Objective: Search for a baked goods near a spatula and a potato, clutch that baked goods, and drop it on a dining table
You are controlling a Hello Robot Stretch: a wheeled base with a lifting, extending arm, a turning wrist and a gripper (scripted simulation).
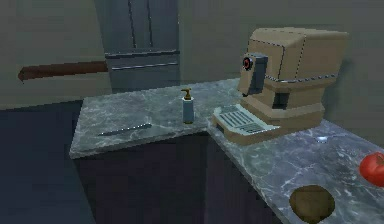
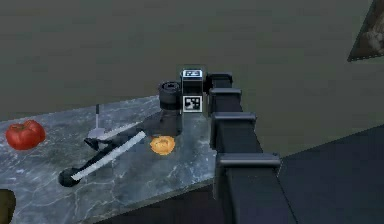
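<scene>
Arm [image 2: 238, 150] nearest; beyond it a round orange-brown blob [image 2: 162, 145] lies at the gripper's [image 2: 168, 99] 6 o'clock (hold: cannot tell).

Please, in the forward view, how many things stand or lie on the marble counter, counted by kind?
Coffee machine: 1
Pump bottle: 1
Long thin utensil: 1
Red round thing: 1
Brown round thing: 1
Total: 5
</scene>
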